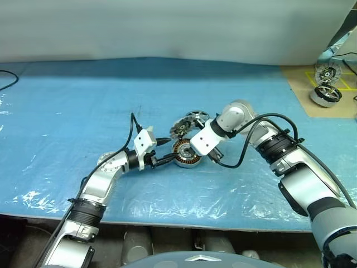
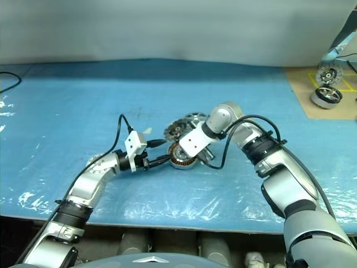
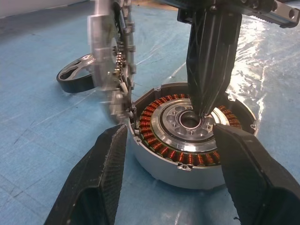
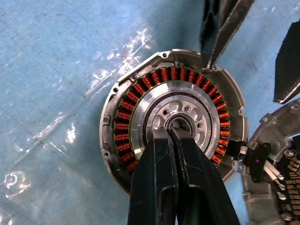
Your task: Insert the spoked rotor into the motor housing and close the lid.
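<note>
Motor housing (image 4: 171, 122) sits on the blue sheet (image 1: 83, 100), windings exposed, with the left gripper (image 3: 171, 157) part open at one side, one fingertip at the rim (contact unclear). Right gripper (image 4: 173, 133), fingers pressed together and empty, points down onto the central hub. Spoked rotor (image 3: 77, 77) lies just beyond, past the hinged lid (image 3: 112, 61).

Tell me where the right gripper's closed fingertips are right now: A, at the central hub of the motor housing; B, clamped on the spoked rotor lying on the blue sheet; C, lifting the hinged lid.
A: the right gripper is shut with its tips on the central hub of the motor housing, inside the ring of copper windings; the spoked rotor lies apart on the blue sheet.
</note>
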